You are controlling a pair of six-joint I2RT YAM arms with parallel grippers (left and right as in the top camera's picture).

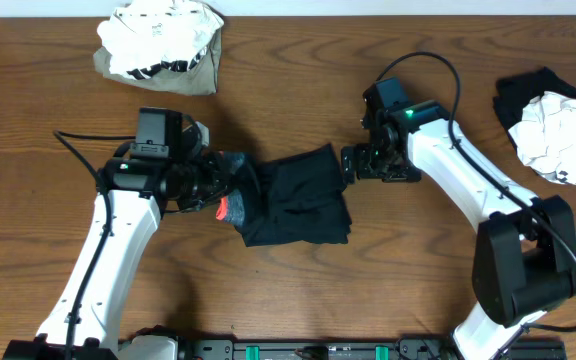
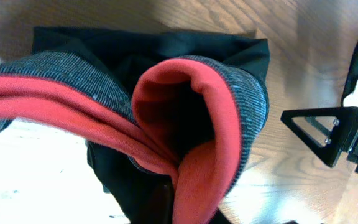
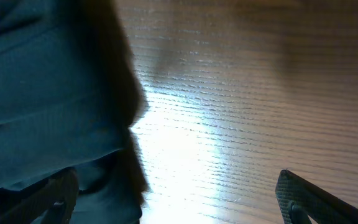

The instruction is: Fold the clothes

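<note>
At table centre: the black garment [image 1: 298, 195] lies mostly flat on the wooden table [image 1: 298, 60], stretched between the 2 grippers.
Waistband: a grey knit waistband [image 2: 253, 99] with a red lining is curled over at the garment's left end. It fills the left wrist view, and a red scrap of it shows from overhead.
Left gripper: the left gripper [image 1: 220, 192] is at the garment's left edge and pinches the bunched waistband. Its fingertips are buried in cloth and hard to make out.
Right gripper: the right gripper [image 1: 351, 162] sits at the garment's upper right corner. In the right wrist view its 2 fingers [image 3: 303, 199] stand wide apart, low over the wood.
Cloth at right gripper: dark fabric [image 3: 48, 93] covers the left half of that view and lies behind 1 finger. Whether it touches the finger cannot be told.
Top left of table: a white and khaki pile [image 1: 158, 45] of crumpled clothes lies well apart from the arms.
Right edge of table: a black and white pile [image 1: 558, 125] lies beside the right arm.
</note>
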